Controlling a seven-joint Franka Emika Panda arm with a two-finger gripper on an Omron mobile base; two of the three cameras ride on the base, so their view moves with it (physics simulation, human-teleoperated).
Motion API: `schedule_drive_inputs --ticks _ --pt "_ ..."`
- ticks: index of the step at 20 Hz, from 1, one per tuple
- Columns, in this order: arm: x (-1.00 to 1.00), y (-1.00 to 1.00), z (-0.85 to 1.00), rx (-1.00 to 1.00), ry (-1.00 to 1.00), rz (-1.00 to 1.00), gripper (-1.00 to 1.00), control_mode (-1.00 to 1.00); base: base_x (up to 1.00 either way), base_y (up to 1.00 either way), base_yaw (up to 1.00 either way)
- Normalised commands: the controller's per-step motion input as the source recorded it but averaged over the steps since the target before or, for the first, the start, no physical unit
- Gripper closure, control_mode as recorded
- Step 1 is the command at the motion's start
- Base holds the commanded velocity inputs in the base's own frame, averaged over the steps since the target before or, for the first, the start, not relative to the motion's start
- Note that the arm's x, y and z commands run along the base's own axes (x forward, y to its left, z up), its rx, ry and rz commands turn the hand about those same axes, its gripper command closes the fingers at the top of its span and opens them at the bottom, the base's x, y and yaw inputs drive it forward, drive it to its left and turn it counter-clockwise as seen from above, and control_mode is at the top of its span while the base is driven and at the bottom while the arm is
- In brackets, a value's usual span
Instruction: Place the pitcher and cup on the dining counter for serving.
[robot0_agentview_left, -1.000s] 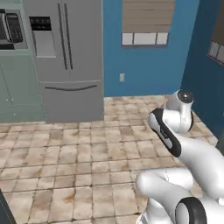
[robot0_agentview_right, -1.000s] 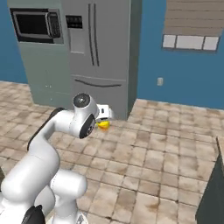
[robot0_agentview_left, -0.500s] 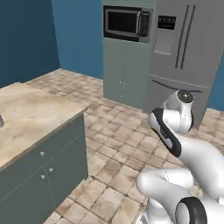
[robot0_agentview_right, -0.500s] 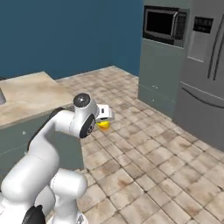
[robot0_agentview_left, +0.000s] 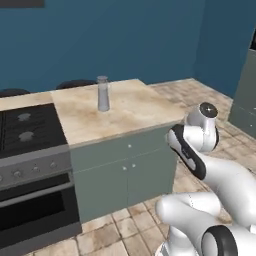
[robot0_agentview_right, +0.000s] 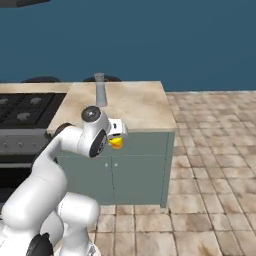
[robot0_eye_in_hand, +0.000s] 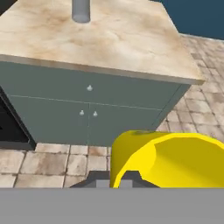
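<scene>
My gripper (robot0_agentview_right: 118, 136) is shut on the cup (robot0_agentview_right: 116, 143), a small yellow tumbler held in front of the arm, below the countertop's height. The hand view shows the cup (robot0_eye_in_hand: 170, 159) large and close at the lower right. The pitcher (robot0_agentview_left: 103, 94), a slim grey cylinder with a lid, stands upright on the dining counter (robot0_agentview_left: 132, 107) about halfway back. From the right base the pitcher (robot0_agentview_right: 100, 90) is behind my hand on the dining counter (robot0_agentview_right: 137, 102). Looking along the hand, the pitcher (robot0_eye_in_hand: 81, 9) is at the top, on the dining counter (robot0_eye_in_hand: 127, 39).
A black stove top (robot0_agentview_left: 25, 125) with an oven below adjoins the counter on the left, stove (robot0_agentview_right: 20, 107). Dark stool backs (robot0_agentview_left: 75, 83) line the far edge. Grey-green cabinet doors (robot0_eye_in_hand: 92, 113) face me. Tiled floor (robot0_agentview_right: 210, 150) lies open to the right.
The whole picture has swung as the base turned: fridge and microwave left view, stove and dining counter with the pitcher came in. The arm keeps its pose with the cup held.
</scene>
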Motion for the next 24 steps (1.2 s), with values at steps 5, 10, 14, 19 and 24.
schedule_drive_inputs --ticks 5,10,14,19,24 --pt "0.0 0.0 0.0 0.0 0.0 0.0 1.0 1.0 0.54 0.24 0.51" --pt "0.0 0.0 0.0 0.0 0.0 0.0 1.0 1.0 0.61 0.17 0.16" --pt "0.0 0.0 0.0 0.0 0.0 0.0 1.0 1.0 0.48 0.0 0.0" --pt "0.0 0.0 0.0 0.0 0.0 0.0 1.0 1.0 0.59 0.05 0.02" --pt "0.0 0.0 0.0 0.0 0.0 0.0 1.0 1.0 0.63 0.41 0.08"
